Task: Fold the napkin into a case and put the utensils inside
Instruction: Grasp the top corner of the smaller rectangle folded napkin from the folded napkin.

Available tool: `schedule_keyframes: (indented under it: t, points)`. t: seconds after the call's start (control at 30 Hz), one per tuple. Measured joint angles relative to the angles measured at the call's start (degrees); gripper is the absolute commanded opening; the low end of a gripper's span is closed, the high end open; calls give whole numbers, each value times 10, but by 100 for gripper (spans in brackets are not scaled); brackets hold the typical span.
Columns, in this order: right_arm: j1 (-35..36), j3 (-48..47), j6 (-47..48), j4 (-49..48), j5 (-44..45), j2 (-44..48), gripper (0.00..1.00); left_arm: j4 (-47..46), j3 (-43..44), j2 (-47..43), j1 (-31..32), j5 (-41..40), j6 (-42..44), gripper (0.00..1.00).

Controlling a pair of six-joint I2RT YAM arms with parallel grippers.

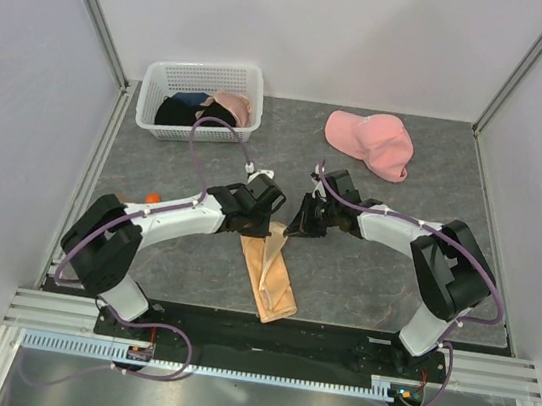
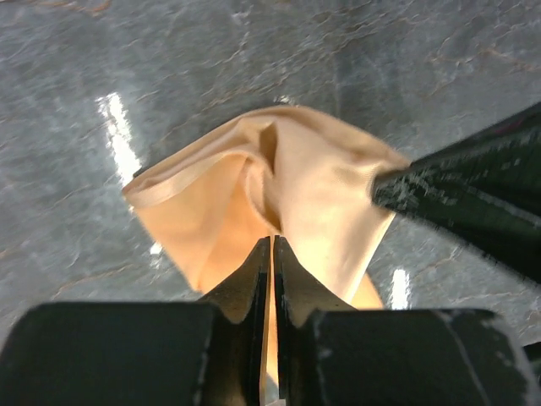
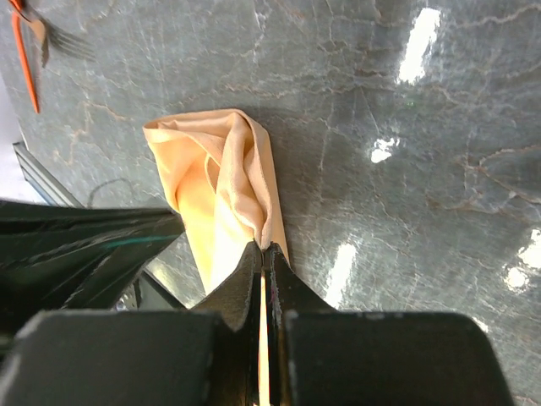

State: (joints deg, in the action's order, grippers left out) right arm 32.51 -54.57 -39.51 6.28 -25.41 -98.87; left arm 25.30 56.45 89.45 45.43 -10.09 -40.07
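Both arms are bending inward over the table [image 1: 362, 276], the left arm [image 1: 163, 216] stretching toward 2 o'clock and the right arm [image 1: 394, 225] toward 9 o'clock, their wrists nearly meeting at centre. The left gripper [image 2: 270, 247] is shut and empty just over the napkin's far, bunched end, and the right gripper [image 3: 262, 249] is clamping that same end just beside it. The napkin is lying as a folded strip running toward 6 o'clock, the utensils [image 1: 153, 198] well apart at its 9 o'clock.
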Motion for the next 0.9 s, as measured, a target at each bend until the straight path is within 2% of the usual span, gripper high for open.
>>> schedule_keyframes:
  t: [0.2, 0.43, 0.7, 0.9]
  points:
    - [0, 0, 5, 9, -1, 0, 0, -29, 18, 61, -2, 23, -1, 7]
    - [0, 0, 2, 6, -9, 0, 0, -59, 21, 94, -14, 42, -2, 6]
    - [0, -16, -7, 10, -15, 0, 0, -106, 17, 92, -19, 71, -7, 8]
    - [0, -25, -2, 24, -17, 8, 0, -84, 5, 54, -28, 65, -8, 6]
